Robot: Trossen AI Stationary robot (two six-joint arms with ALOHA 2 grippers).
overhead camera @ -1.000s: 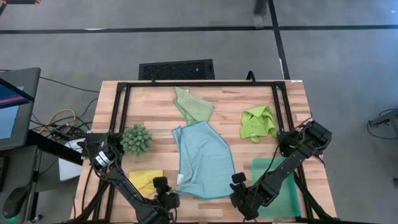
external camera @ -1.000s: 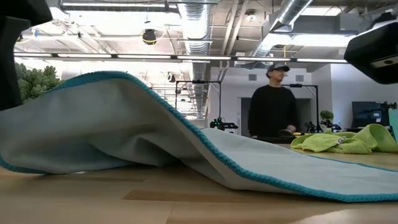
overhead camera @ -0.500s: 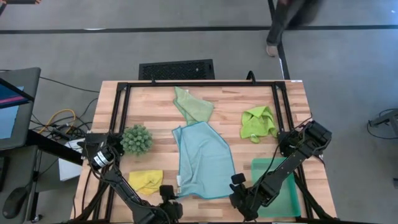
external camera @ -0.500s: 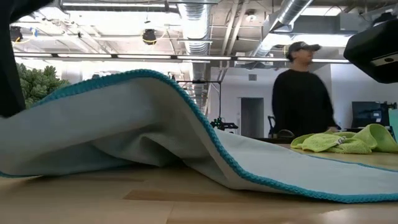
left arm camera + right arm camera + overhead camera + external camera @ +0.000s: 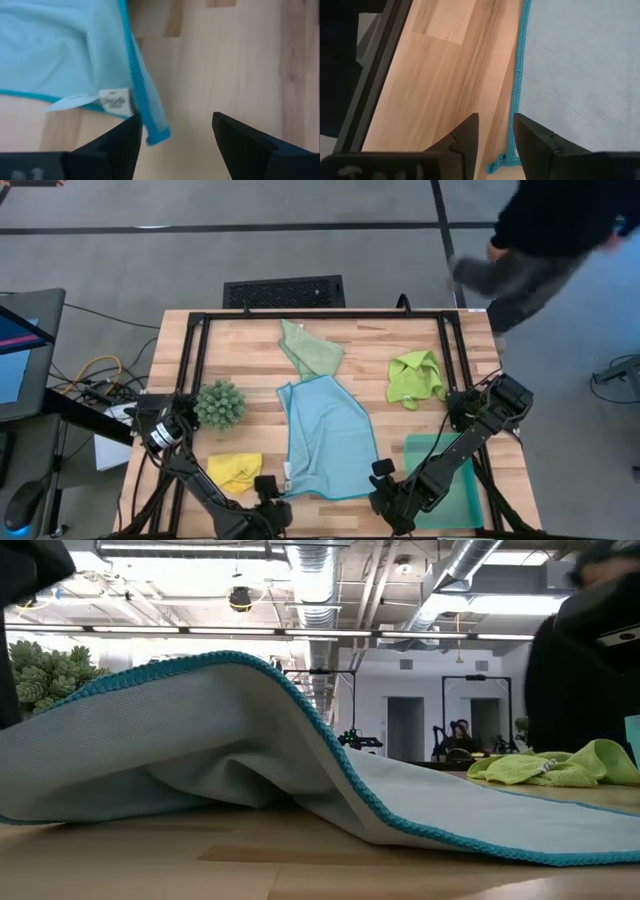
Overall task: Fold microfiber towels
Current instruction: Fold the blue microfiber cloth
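Note:
The light blue towel (image 5: 328, 435) lies spread mid-table, and its near left part humps up in the low view (image 5: 200, 710). My left gripper (image 5: 175, 142) is open at the towel's near left corner (image 5: 156, 134). My right gripper (image 5: 495, 145) is open at its near right corner (image 5: 501, 161), which lies between the fingers. The sage green towel (image 5: 310, 350) lies at the far middle with one corner under the blue towel's far end. The lime green towel (image 5: 415, 377) lies crumpled at the right and the yellow towel (image 5: 235, 470) at the near left. My left gripper is open, pointing down. One finger (image 5: 117, 147) stands right beside the blue towel's near left corner (image 5: 150, 131), by the white label. I cannot tell whether it touches the cloth. My right gripper touches nothing that I can see.
A dark-green spiky clump (image 5: 220, 403) sits at the left of the table. A teal tray (image 5: 458, 480) lies at the near right under my right arm. A black frame (image 5: 300, 315) runs round the table top. A person (image 5: 540, 240) moves past beyond the far right corner.
My left gripper has gone toward the near edge and a little right, from beside the yellow towel to the blue towel's near left corner. The towel's near left hump has risen and shifted right in the low view. A person has walked past behind the table.

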